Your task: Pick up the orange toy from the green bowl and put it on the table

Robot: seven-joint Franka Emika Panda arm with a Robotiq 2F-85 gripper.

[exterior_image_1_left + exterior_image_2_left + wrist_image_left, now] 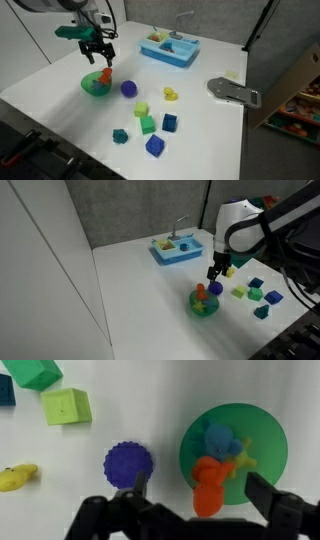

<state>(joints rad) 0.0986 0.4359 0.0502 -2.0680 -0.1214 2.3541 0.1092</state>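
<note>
The green bowl (92, 89) stands on the white table (60, 110), as both exterior views show (196, 308). The orange toy (104, 74) stands upright in it, next to a blue toy (218, 438) and a yellow piece. My gripper (98, 56) hangs well above the bowl, open. In the wrist view the orange toy (205, 485) lies between my two fingers (200, 490), with a gap on each side, over the bowl's near rim (272, 445). In an exterior view my gripper (214, 273) is above the bowl and the toy (200, 292).
A purple ball (128, 88) (128, 463) sits right beside the bowl. Green blocks (147, 124), blue blocks (154, 146) and a small yellow toy (171, 94) lie nearby. A blue sink tray (170, 48) stands at the back, a grey tool (232, 92) near the table edge.
</note>
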